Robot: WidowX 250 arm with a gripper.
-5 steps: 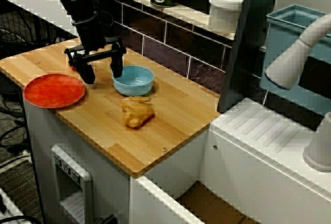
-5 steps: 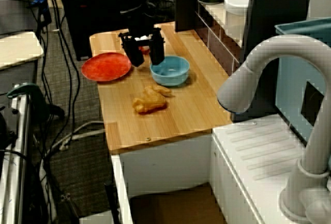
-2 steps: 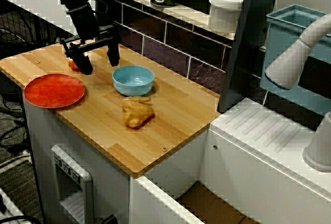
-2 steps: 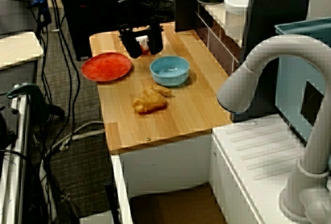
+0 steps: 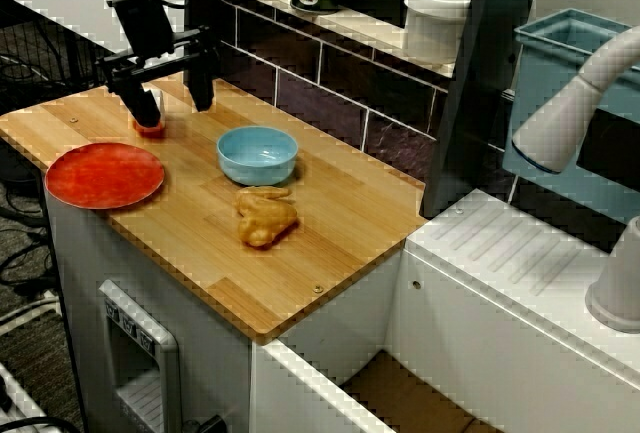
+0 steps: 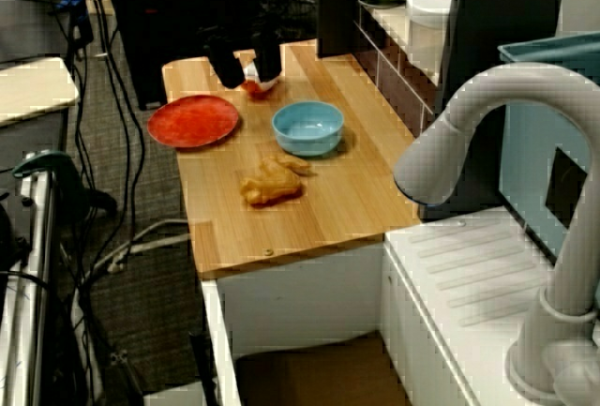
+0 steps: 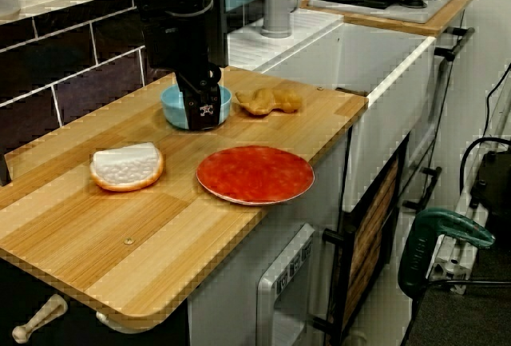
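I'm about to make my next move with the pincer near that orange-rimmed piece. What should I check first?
1. Pincer open with nothing in it: ok, the jaws are apart and bare.
2. Pincer off the wooden countertop: ok, it is raised above it.
3. Orange-rimmed, white-topped flat piece free all round: ok, it lies alone, apart from the round red plate and the light blue bowl.
4. Pincer centred over the piece: cannot tell, the views disagree.
5. Yellow-brown toy chicken piece out of the way: ok, it is on the bowl's far side from the pincer.
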